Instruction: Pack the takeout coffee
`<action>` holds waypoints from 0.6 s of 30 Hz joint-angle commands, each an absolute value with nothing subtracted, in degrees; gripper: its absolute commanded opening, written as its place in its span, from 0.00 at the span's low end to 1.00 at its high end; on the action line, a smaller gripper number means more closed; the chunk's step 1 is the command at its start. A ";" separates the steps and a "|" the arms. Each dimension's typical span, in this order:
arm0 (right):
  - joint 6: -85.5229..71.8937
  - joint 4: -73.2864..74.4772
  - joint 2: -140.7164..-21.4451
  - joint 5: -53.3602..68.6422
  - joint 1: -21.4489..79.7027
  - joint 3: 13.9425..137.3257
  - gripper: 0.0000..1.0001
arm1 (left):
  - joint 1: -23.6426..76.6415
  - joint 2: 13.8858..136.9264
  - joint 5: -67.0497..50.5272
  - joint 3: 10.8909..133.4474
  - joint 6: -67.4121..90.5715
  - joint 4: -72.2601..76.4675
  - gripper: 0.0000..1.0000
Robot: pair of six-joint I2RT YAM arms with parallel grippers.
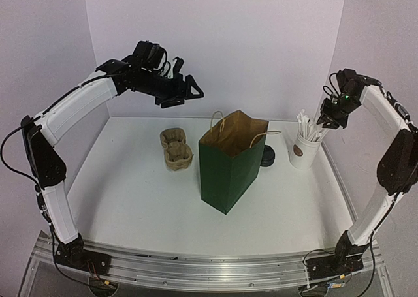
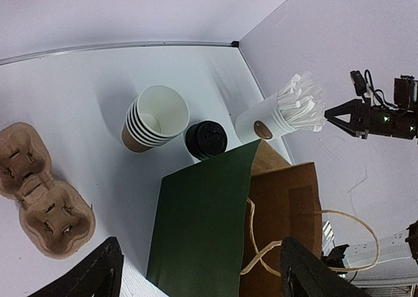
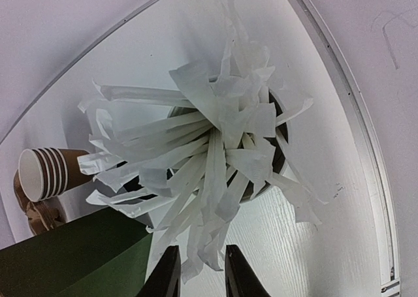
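You see pale purple walls [image 1: 261, 36] on three sides of a white desk [image 1: 130, 199]. A metal rail [image 1: 196, 267] runs along the near edge of the desk.

A green paper bag [image 1: 228, 173] stands open in the middle, brown inside, with string handles. Left of it lies a brown pulp carrier [image 1: 176, 149] with two cup holes.

At the back right stands a white cup [image 1: 304, 152] full of paper-wrapped sticks [image 3: 215, 147].

Your coffee things are behind the bag. A stack of brown paper cups [image 2: 153, 117] stands upright there. The black lid [image 2: 206, 140] sits just beside it, between the stack and the white cup. Neither one is in the bag.

Your left gripper [image 1: 185, 94] hangs high over the back left of the desk, opened wide, with nothing in it.

Your right gripper [image 3: 200, 250] is right over the sticks. Its fingers are near each other with some paper ends between them. You cannot tell if it has pinched them.
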State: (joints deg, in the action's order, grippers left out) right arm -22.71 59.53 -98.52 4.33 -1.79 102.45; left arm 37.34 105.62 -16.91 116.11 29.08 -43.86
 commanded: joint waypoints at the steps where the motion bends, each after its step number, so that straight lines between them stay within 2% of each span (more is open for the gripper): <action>1: -22.75 58.37 -98.93 4.56 -1.76 103.22 0.18 | 37.45 106.78 -17.76 119.56 28.88 -42.72 0.81; 5: -22.72 58.36 -99.16 4.42 -1.76 103.22 0.16 | 37.44 108.05 -18.00 121.14 28.46 -43.31 0.81; 9: -22.52 58.36 -99.23 4.02 -1.76 103.31 0.05 | 37.44 108.78 -18.09 122.28 28.22 -43.76 0.81; 13: -22.38 58.38 -99.58 4.12 -1.76 102.84 0.05 | 37.42 109.20 -18.28 122.55 28.13 -43.82 0.81; 15: -22.29 58.37 -99.70 4.09 -1.76 102.75 0.01 | 37.44 109.24 -18.30 122.50 28.13 -43.78 0.81; 18: -22.24 58.38 -99.24 3.47 -1.76 103.48 0.00 | 37.44 109.24 -18.45 122.28 28.21 -43.78 0.81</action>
